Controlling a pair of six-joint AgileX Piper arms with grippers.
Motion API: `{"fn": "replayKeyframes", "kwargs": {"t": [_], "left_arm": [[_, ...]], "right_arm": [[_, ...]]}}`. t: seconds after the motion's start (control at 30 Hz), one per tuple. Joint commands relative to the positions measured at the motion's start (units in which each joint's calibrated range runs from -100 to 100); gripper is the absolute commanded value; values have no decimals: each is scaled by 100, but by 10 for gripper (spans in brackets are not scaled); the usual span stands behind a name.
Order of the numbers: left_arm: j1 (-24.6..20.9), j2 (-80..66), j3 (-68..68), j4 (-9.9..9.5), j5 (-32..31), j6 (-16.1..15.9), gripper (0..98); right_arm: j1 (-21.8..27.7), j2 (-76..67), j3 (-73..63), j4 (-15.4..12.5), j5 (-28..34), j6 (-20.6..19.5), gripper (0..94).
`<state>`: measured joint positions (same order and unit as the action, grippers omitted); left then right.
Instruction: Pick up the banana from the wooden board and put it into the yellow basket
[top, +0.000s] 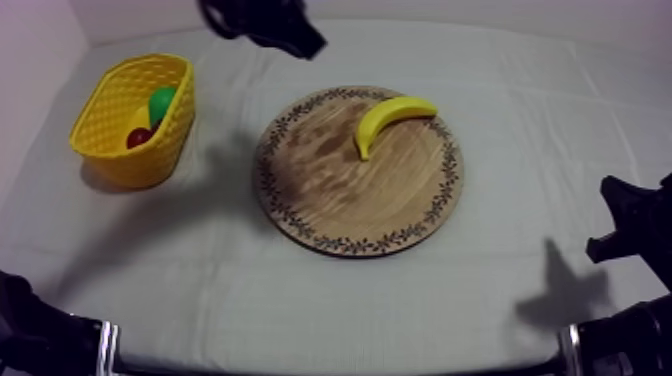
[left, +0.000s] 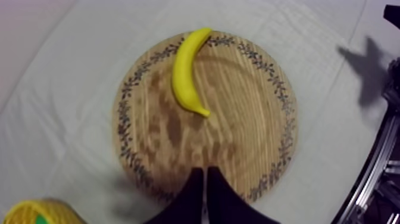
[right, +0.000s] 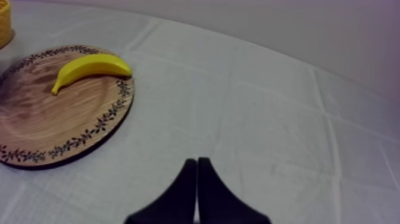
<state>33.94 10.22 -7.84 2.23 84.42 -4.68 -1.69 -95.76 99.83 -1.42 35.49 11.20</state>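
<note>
Banana (top: 393, 118) lies on the round wooden board (top: 330, 215), close to its patterned rim, and nothing is touching it. Our left gripper (left: 205, 174) hangs by the board's rim, apart from the banana, with its two black fingers pressed together and holding nothing. Our right gripper (right: 197, 164) is over the grey-white cloth (right: 268, 119) beside the board, fingers together too. The yellow basket (top: 100, 120) stands well apart from the board on our left side, with a small red fruit (top: 139, 137) and a green fruit (top: 161, 102) inside.
</note>
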Motion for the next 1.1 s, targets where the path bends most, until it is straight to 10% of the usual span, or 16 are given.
{"fn": "replayKeyframes", "kwargs": {"t": [0.0, 0.33, 0.8, 1.07], "left_arm": [[130, 769, -840, -71, 88, -2, 0], [294, 1578, -1786, -167, 211, -131, 43], [127, 2008, -2201, -32, 639, -202, 722], [121, 2441, -2488, 9, 741, -198, 856]], "right_arm": [[0, 0, 5, -2, -1, 1, 2], [0, 0, 5, -2, -1, 5, 2], [0, 0, 5, -2, -1, 6, 2], [0, 0, 5, -2, -1, 6, 2]]}}
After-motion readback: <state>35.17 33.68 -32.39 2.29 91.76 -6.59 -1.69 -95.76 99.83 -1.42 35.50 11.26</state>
